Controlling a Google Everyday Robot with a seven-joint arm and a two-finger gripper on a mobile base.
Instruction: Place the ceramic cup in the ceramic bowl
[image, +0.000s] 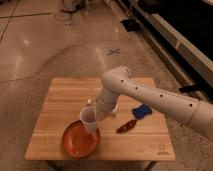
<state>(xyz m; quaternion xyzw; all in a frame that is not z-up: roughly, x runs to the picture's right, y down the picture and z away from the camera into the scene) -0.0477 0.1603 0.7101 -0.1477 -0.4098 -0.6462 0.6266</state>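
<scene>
The white ceramic cup is upright over the far right rim of the orange-red ceramic bowl, which sits at the front of the wooden table. My gripper comes down from the white arm and is shut on the cup's right side. I cannot tell whether the cup touches the bowl.
A blue object and a red object lie on the table to the right of the gripper. The arm reaches in from the right across the table's middle. Shiny floor surrounds the table, with dark shelving at the far right.
</scene>
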